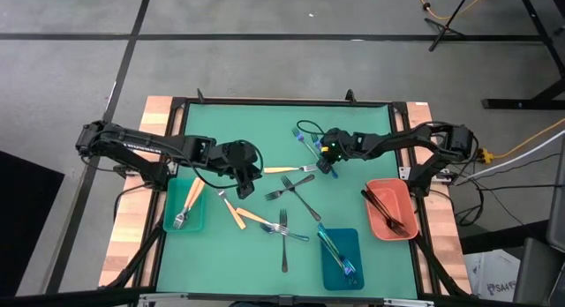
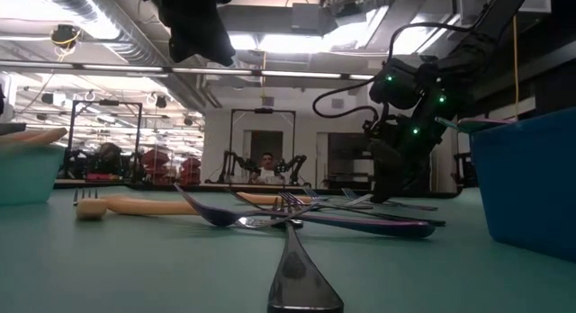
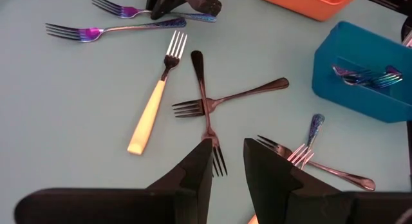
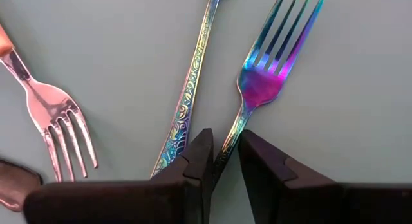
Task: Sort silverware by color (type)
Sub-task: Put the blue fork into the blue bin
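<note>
**Ana:** Two arms over the green table mat (image 1: 265,122) from above. The right gripper (image 1: 328,165) sits low at the iridescent blue-teal forks (image 1: 305,136) near the far edge; the left gripper (image 1: 245,170) hangs mid-table beside the orange-handled silver fork (image 1: 290,169).

**Ben:** Trays?

**Ana:** Teal tray (image 1: 184,205) holds orange-handled pieces, blue tray (image 1: 340,257) iridescent ones, salmon-red tray (image 1: 389,208) black ones.

**Ben:** Table level now: the right gripper (image 2: 387,183) is down at the mat, the left one high above.

**Ana:** Left wrist: fingers (image 3: 193,172) slightly parted, nothing between them, two crossed dark forks (image 3: 207,108) just beyond their tips.

**Ben:** Right wrist: the fingers (image 4: 199,153) stand narrowly apart with an iridescent fork handle (image 4: 233,139) running into the gap. Whether they actually pinch it, I can't tell.
</note>
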Motion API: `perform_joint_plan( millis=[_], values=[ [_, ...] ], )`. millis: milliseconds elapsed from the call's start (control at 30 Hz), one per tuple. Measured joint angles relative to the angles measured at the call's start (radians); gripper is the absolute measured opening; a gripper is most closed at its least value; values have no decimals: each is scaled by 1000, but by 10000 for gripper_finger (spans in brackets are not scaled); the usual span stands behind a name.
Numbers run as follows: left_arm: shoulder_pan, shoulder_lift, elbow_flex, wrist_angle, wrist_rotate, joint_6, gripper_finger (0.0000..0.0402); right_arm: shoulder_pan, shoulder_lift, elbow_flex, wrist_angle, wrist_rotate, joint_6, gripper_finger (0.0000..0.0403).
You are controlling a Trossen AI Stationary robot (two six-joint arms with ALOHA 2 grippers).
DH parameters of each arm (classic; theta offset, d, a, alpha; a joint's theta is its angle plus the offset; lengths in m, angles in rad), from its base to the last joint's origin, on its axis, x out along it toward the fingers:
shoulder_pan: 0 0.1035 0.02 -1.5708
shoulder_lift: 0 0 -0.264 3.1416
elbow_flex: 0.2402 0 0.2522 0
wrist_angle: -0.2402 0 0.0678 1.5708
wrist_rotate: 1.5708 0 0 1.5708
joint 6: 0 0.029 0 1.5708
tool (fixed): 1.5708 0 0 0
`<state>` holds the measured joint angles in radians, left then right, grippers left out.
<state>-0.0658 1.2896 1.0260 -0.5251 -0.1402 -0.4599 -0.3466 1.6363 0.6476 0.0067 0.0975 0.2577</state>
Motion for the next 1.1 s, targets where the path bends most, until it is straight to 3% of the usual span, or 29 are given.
perform_joint_plan(
  millis=[233,533,1100],
  values=[
    [0,0,0,0,0,0,82,0,1,0,-3,0,0,66],
    [0,0,0,0,0,0,82,-1,2,-2,-5,1,-1,5],
    [0,0,0,0,0,-1,82,-1,2,-1,18,1,-7,1]
  ],
)
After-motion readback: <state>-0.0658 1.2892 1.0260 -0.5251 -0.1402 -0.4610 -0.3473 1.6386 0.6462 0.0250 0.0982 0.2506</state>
